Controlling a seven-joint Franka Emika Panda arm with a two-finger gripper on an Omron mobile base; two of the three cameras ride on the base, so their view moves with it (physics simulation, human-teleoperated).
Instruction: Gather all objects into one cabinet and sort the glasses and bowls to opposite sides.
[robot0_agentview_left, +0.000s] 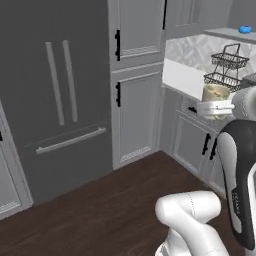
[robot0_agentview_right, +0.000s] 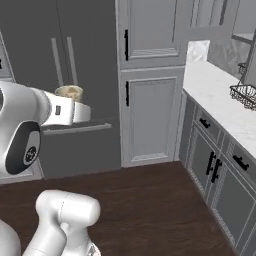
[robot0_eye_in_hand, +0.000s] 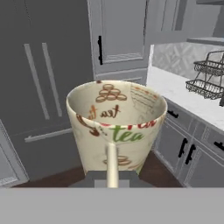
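The jaws are clenched on the handle of the cream cup (robot0_eye_in_hand: 116, 127), held upright above the floor

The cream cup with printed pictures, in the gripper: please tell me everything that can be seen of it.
The cream-beige mug with brown, red and green print is a cup with a handle, widening toward its open rim. It looks like glazed ceramic. The word "tea" in green and small brown stacked shapes decorate its wall inside and out. It is empty and stands upright, held in the air in front of the grey kitchen cabinets. The gripper is shut on its handle. In the left base view it shows beside the white arm.
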